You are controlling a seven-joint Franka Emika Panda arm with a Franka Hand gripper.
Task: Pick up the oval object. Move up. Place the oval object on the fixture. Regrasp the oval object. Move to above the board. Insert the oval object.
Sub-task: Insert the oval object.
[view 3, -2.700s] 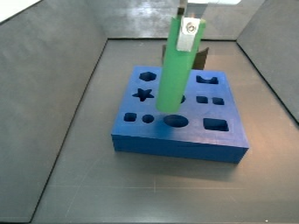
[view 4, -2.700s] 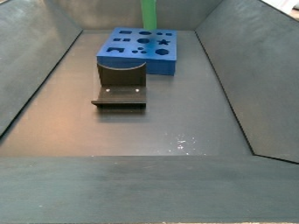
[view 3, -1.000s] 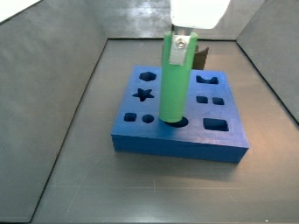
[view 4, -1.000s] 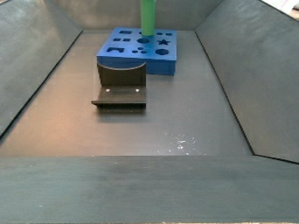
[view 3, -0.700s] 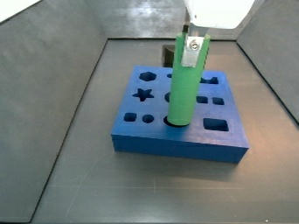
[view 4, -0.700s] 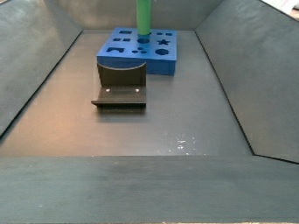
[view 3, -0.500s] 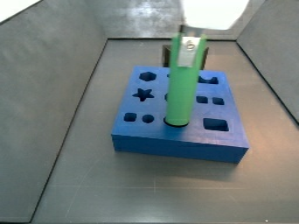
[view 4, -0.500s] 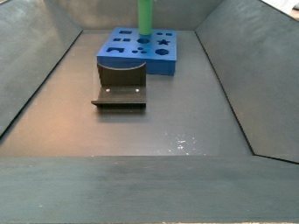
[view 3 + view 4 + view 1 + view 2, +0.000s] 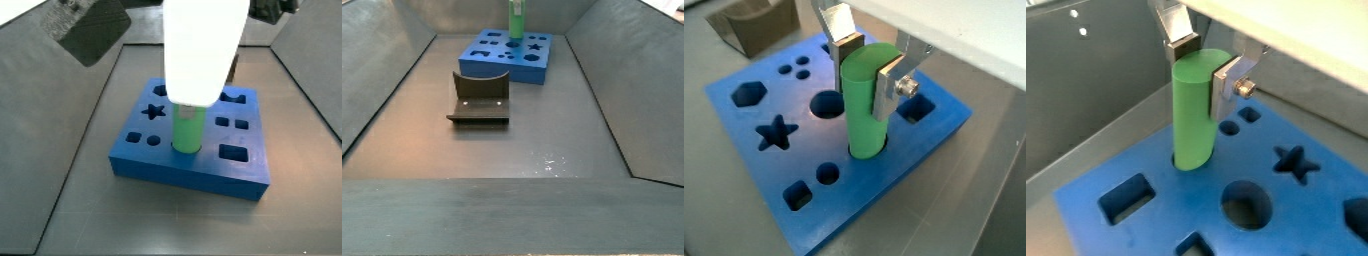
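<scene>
Bright green peg (image 9: 867, 100) stands clamped between the gripper's (image 9: 871, 62) silver plates, over the plain blue board (image 9: 764, 185), whose holes look darker blue. At 7 o'clock from the board, the fixture (image 9: 478, 102) is dark olive-brown. The floor (image 9: 516, 150) is grey.

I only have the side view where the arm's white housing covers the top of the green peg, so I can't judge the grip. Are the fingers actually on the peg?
Observer: Yes. In both wrist views the gripper has its fingers clamped on the upper part of the oval object.
Operator: Is its lower end in a hole?
Observer: In a wrist view, the lower end sits in a cut-out near the edge of the board. How deep it goes cannot be told.
Operator: Anything on the fixture?
Observer: No. In a side view the fixture holds nothing and stands on the floor beside the board.
</scene>
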